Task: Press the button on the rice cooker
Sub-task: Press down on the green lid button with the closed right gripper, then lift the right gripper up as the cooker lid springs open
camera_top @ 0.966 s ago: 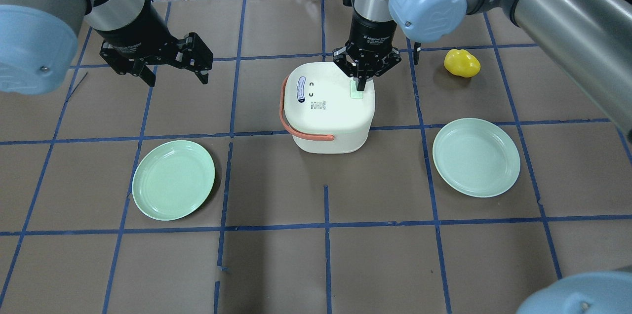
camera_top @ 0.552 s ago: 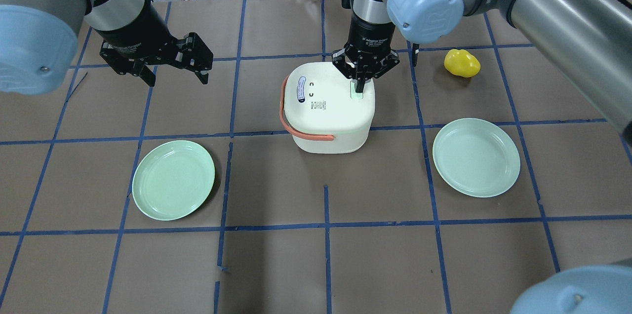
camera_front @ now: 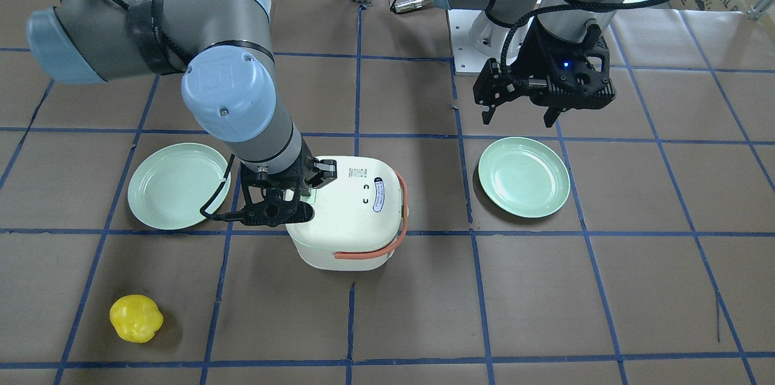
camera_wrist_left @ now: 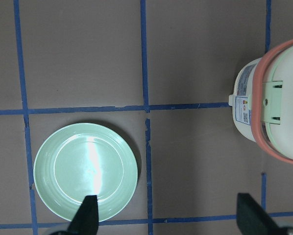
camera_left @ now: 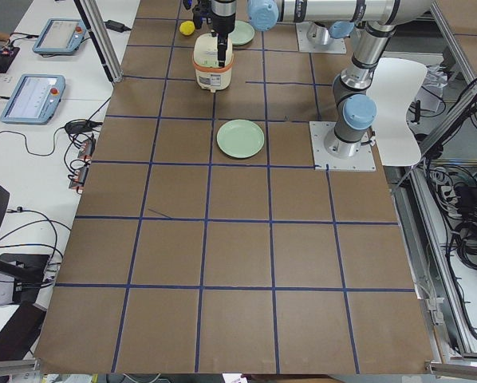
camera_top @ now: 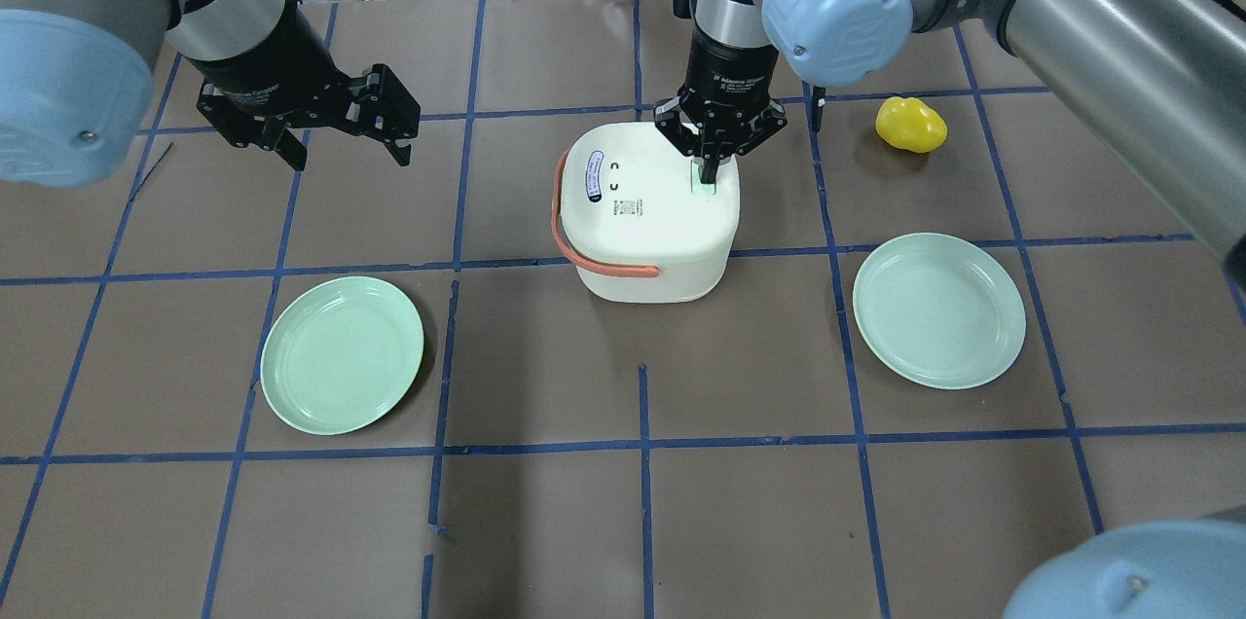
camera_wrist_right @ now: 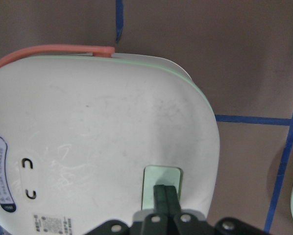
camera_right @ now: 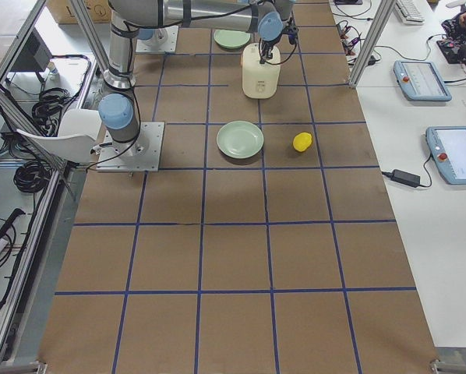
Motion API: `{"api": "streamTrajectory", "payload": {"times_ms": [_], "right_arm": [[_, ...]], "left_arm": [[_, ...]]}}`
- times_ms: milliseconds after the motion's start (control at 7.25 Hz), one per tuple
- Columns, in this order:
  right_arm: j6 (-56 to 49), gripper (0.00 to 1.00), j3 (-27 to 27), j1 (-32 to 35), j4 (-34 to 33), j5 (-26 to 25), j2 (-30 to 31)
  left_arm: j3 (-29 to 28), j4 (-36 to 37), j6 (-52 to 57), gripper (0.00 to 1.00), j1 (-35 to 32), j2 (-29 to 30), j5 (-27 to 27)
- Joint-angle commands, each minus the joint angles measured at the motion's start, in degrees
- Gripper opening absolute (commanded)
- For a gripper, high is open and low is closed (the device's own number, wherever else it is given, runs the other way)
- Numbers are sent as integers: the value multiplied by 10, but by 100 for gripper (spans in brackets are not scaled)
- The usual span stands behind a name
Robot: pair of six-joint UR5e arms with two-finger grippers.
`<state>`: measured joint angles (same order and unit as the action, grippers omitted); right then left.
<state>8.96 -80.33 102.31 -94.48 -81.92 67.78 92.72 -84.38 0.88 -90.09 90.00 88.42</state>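
We see the right gripper (camera_wrist_right: 165, 189) with its two fingers pressed together, holding nothing, pointing straight down at the lid of the rice cooker (camera_top: 647, 210). The joined tips rest over the pale green button (camera_wrist_right: 161, 175), which sits near the lid edge on the robot's right. From the wrist camera they seem to touch it, though we cannot tell whether it is pushed in. The cooker is white and stands upright near the middle of the table (camera_top: 779, 522), which is covered in brown paper with a grid of blue tape. Its orange handle (camera_top: 559, 232) is folded down round the side towards the robot's left, and an oval label (camera_top: 592, 179) lies on the lid near that side. A green plate (camera_top: 939, 309) lies on the robot's right of the cooker, apart from it, and a yellow object (camera_top: 910, 125) lies farther out on that side. The left gripper (camera_top: 348, 152) hangs in the air well apart from the cooker, fingers spread wide and empty, with the other green plate (camera_top: 341, 354) on the table near it.
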Motion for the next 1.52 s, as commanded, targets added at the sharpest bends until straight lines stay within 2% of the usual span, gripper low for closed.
{"api": "streamTrajectory", "payload": {"times_ms": [0,414,552,690,828,966,1103,1241,1379], "right_arm": [[0,9,0,0,0,0,0],[0,9,1,0,0,-1,-4],[0,11,15,-1,2,-3,2],[4,17,28,1,21,-4,11],[9,32,47,4,56,-6,23],[9,55,72,4,79,-8,26],[8,90,108,3,110,-11,28],[6,99,143,-1,137,-12,30],[4,100,160,-9,154,-12,30]], "left_arm": [[0,0,0,100,0,0,0],[0,0,0,100,0,0,0],[0,0,0,100,0,0,0],[0,0,0,100,0,0,0],[0,0,0,100,0,0,0],[0,0,0,100,0,0,0],[0,0,0,100,0,0,0],[0,0,0,100,0,0,0],[0,0,0,100,0,0,0]]}}
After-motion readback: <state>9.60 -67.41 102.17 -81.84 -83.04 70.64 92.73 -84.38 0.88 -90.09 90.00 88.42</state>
